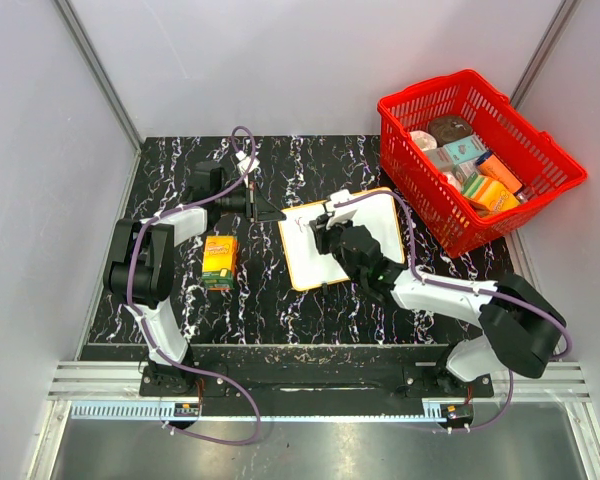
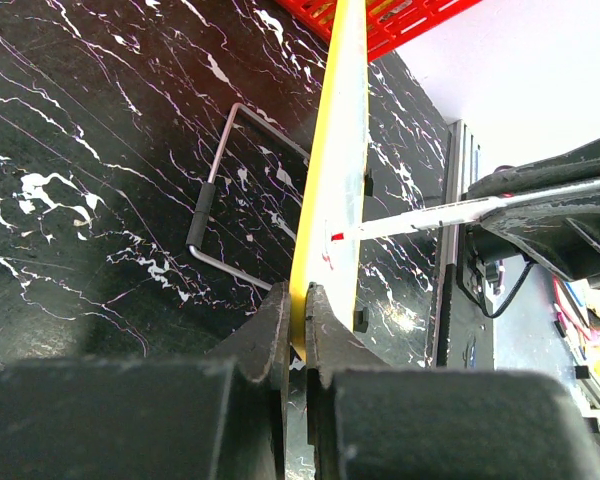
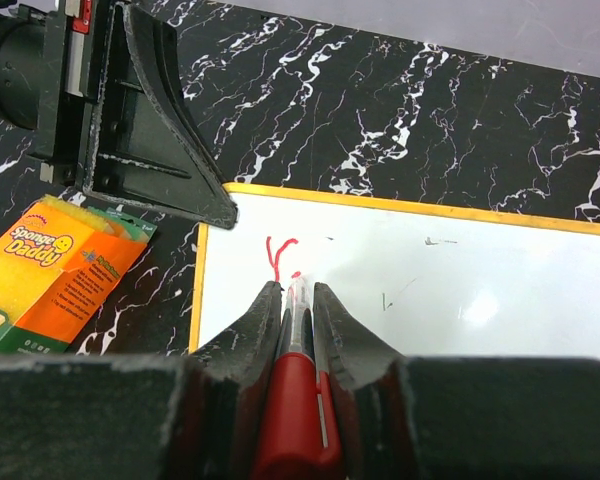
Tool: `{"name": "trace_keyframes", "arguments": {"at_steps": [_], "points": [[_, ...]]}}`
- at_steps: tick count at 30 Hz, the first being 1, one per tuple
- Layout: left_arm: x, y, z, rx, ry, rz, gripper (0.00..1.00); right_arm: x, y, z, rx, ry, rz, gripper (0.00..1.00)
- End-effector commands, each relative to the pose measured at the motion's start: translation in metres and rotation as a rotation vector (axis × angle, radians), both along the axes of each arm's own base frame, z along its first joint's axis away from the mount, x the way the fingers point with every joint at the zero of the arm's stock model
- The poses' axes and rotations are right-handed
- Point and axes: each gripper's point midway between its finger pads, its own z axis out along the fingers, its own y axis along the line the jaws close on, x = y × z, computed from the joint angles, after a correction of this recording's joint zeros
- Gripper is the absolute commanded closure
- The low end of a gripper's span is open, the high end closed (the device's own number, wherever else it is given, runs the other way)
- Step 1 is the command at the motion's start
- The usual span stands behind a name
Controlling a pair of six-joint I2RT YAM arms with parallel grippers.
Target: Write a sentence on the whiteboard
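Left fingers (image 2: 268,335) are pressed onto the yellow rim of the whiteboard (image 2: 342,150), pinching its near edge. The board runs straight ahead of the fingertips, seen edge-on and lifted on that side. Right fingers (image 3: 248,335) pinch a red marker (image 3: 292,410). Its barrel is clamped between them and its tip, just ahead of the fingertips, is set against the white surface.

The sentence (image 3: 280,257) consists of a red "Y" just ahead and slightly left of the right fingertips, plus a short red stroke at the marker tip. The rest of the board extends to the right of the right fingers, with faint grey smudges.

An orange sponge pack (image 3: 55,275) lies on the black marbled worktop (image 1: 260,300), left of the right fingers and apart from the board. A bent wire loop (image 2: 230,190) with a black sleeve lies left of the left fingers; whether it is attached to the board cannot be told. A red basket (image 1: 555,165) of packaged goods stands beyond the board's far end
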Motion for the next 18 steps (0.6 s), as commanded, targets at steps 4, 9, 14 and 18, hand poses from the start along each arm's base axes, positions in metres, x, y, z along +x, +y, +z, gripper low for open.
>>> {"name": "trace_keyframes", "arguments": {"at_steps": [4,9,14,18], "points": [[-0.004,-0.009,0.005,0.017,-0.103,-0.045,1.0,-0.007,-0.005,0.006,0.025,0.007,0.011,1.0],[-0.004,-0.01,0.006,0.018,-0.103,-0.045,1.0,-0.006,-0.011,0.001,0.013,0.018,-0.015,1.0],[-0.004,-0.01,0.005,0.02,-0.105,-0.044,1.0,0.001,-0.019,0.003,0.009,0.013,-0.076,1.0],[-0.005,-0.011,0.005,0.021,-0.103,-0.05,1.0,0.007,-0.02,0.01,0.014,0.003,-0.107,1.0]]}}
